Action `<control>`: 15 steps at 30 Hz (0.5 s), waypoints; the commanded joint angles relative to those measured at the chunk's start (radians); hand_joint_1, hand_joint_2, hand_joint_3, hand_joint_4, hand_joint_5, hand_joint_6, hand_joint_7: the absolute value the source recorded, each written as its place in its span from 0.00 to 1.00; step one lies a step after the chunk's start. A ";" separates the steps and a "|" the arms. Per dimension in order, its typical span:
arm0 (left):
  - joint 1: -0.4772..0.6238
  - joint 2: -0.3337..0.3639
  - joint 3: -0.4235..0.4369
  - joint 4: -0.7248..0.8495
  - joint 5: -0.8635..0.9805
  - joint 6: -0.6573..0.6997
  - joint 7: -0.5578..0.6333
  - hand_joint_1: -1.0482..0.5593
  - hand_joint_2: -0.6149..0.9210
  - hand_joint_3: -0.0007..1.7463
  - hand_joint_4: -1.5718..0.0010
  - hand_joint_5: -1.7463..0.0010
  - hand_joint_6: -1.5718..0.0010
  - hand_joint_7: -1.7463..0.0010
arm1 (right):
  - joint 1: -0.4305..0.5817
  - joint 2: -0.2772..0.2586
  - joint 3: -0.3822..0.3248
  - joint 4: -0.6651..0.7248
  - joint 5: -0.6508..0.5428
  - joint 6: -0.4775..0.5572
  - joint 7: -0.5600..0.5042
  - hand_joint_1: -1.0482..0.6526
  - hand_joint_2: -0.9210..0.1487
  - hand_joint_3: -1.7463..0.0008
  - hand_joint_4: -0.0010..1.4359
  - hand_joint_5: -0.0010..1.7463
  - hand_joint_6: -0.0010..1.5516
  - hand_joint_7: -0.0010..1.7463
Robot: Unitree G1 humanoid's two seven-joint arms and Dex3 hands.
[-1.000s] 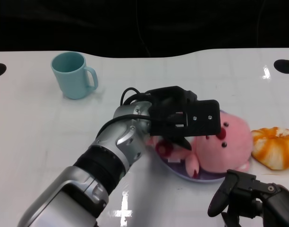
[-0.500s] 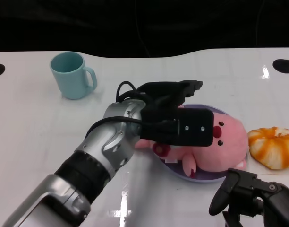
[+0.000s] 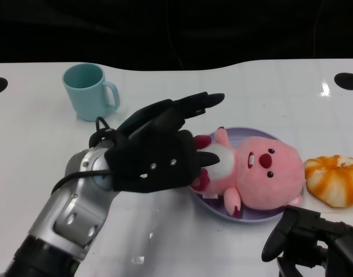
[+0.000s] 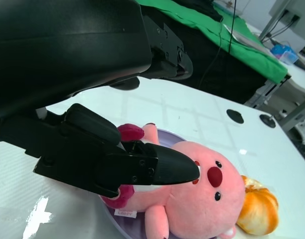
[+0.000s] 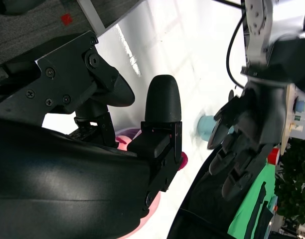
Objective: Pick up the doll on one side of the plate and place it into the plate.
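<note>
Lying on its back in the purple plate (image 3: 254, 218), the pink doll (image 3: 254, 173) has its head toward the orange bread roll. Left hand (image 3: 156, 153) hovers w/ fingers spread, holding nothing, just beside the doll's belly. Right hand (image 3: 312, 245) sits near the plate's front edge; it's empty, but can't tell how open or closed it is. Teal mug (image 3: 89, 91) stands well apart, far side.
</note>
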State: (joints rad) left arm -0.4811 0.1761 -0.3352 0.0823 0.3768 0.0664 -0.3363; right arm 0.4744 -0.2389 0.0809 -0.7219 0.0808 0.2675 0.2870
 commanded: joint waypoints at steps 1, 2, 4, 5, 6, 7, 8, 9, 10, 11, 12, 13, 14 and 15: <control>0.058 0.030 0.053 -0.078 -0.051 0.003 -0.013 0.25 1.00 0.20 0.87 0.50 0.71 0.87 | 0.003 -0.007 -0.007 -0.015 0.012 0.017 -0.002 0.58 0.31 0.31 0.43 1.00 0.35 0.88; 0.081 0.033 0.069 -0.100 -0.073 0.002 -0.016 0.27 1.00 0.20 0.83 0.48 0.69 0.86 | 0.004 -0.005 -0.008 -0.020 0.019 0.029 -0.003 0.58 0.30 0.31 0.43 1.00 0.35 0.88; 0.126 0.035 0.098 -0.139 -0.117 0.002 -0.018 0.30 1.00 0.18 0.79 0.47 0.66 0.85 | 0.005 0.000 -0.012 -0.027 0.035 0.053 -0.004 0.58 0.30 0.31 0.43 1.00 0.34 0.88; 0.158 0.035 0.117 -0.157 -0.146 -0.015 -0.014 0.33 1.00 0.17 0.74 0.44 0.62 0.84 | 0.004 0.002 -0.015 -0.028 0.042 0.061 -0.005 0.58 0.30 0.31 0.43 1.00 0.34 0.88; 0.185 0.034 0.133 -0.169 -0.174 -0.039 -0.008 0.35 1.00 0.16 0.71 0.43 0.60 0.84 | 0.003 0.002 -0.017 -0.029 0.048 0.067 -0.007 0.58 0.29 0.31 0.43 1.00 0.34 0.88; 0.212 0.032 0.149 -0.178 -0.200 -0.064 -0.002 0.36 1.00 0.16 0.69 0.41 0.58 0.83 | 0.003 0.002 -0.020 -0.032 0.053 0.074 -0.009 0.59 0.29 0.31 0.43 1.00 0.34 0.89; 0.239 0.025 0.165 -0.190 -0.228 -0.081 0.004 0.37 1.00 0.16 0.65 0.39 0.55 0.82 | 0.002 0.002 -0.022 -0.036 0.061 0.085 -0.010 0.59 0.29 0.31 0.43 1.00 0.34 0.89; 0.260 0.020 0.177 -0.201 -0.248 -0.090 0.008 0.37 1.00 0.16 0.63 0.38 0.54 0.81 | 0.002 0.003 -0.024 -0.039 0.067 0.093 -0.012 0.59 0.29 0.31 0.43 1.00 0.33 0.89; 0.285 0.011 0.190 -0.216 -0.273 -0.095 0.013 0.38 1.00 0.16 0.61 0.36 0.52 0.80 | 0.002 0.002 -0.025 -0.040 0.070 0.095 -0.012 0.59 0.29 0.31 0.43 1.00 0.33 0.89; 0.305 0.003 0.200 -0.228 -0.292 -0.097 0.017 0.39 1.00 0.16 0.60 0.35 0.51 0.78 | 0.002 0.000 -0.025 -0.041 0.072 0.097 -0.012 0.59 0.29 0.31 0.43 1.00 0.33 0.89; 0.332 -0.007 0.210 -0.248 -0.315 -0.098 0.021 0.39 1.00 0.16 0.59 0.33 0.50 0.77 | 0.001 -0.002 -0.024 -0.043 0.072 0.098 -0.013 0.59 0.29 0.31 0.43 1.00 0.33 0.89; 0.350 -0.014 0.217 -0.262 -0.329 -0.098 0.023 0.41 0.98 0.20 0.59 0.32 0.51 0.73 | 0.001 -0.003 -0.023 -0.044 0.072 0.100 -0.014 0.59 0.29 0.31 0.43 1.00 0.33 0.90; 0.374 -0.022 0.224 -0.281 -0.349 -0.097 0.025 0.42 0.93 0.29 0.59 0.30 0.53 0.66 | 0.001 -0.003 -0.022 -0.044 0.074 0.101 -0.015 0.59 0.29 0.31 0.43 1.00 0.33 0.90; 0.399 -0.030 0.233 -0.304 -0.369 -0.089 0.028 0.43 0.89 0.36 0.59 0.29 0.54 0.61 | 0.000 -0.002 -0.021 -0.043 0.075 0.101 -0.016 0.59 0.29 0.30 0.43 1.00 0.33 0.90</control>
State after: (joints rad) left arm -0.1099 0.1496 -0.1209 -0.1859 0.0317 -0.0229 -0.3235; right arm 0.4742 -0.2365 0.0720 -0.7549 0.1470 0.3597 0.2769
